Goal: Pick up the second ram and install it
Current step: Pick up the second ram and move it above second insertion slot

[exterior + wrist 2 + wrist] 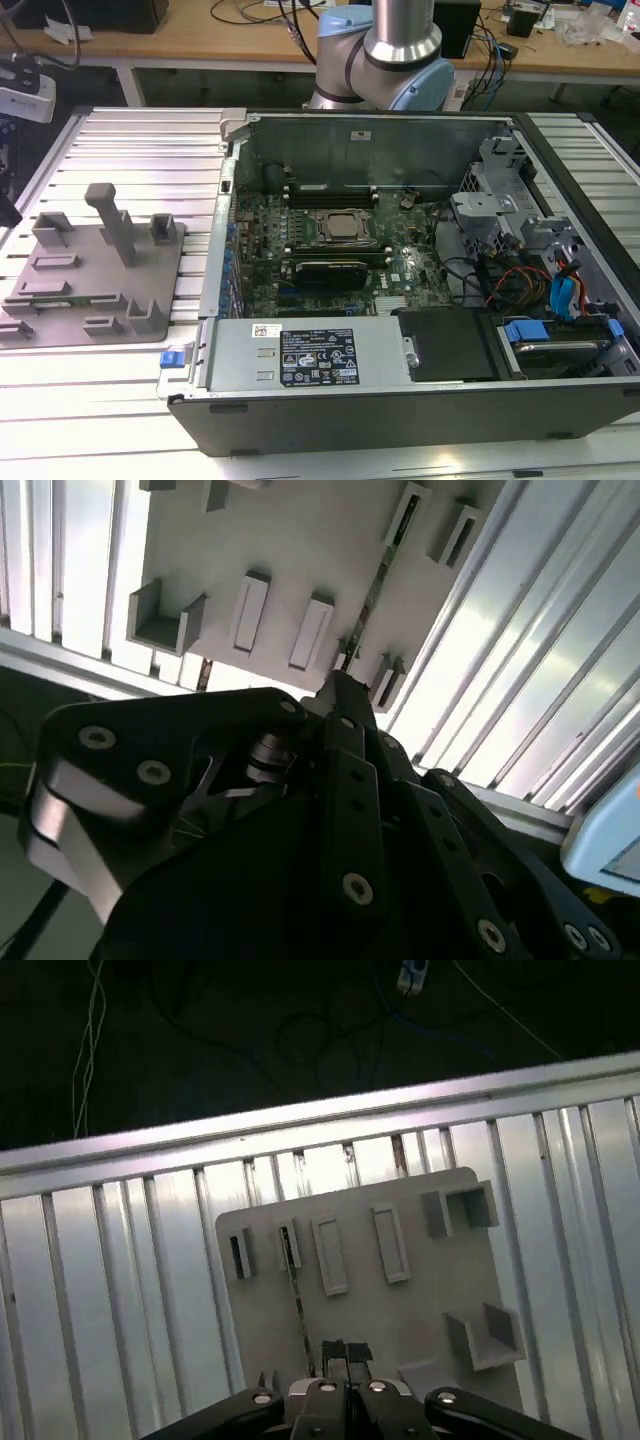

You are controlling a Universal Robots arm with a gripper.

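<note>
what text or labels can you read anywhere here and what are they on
Large label on the grey power supply, exterior view: print and symbols, too small to read.
Small white sticker on the same power supply: too small to read.
Motherboard: any markings are too small to read.
Grey fixture plate, in both wrist views: no text on it.

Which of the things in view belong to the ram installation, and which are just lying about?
Belonging to the job: the second ram, on edge in the gray holder; the gripper, close by it; the motherboard in the open computer case.
Just lying about: the power supply; the black-shrouded card; the cables on the wooden bench.
</note>
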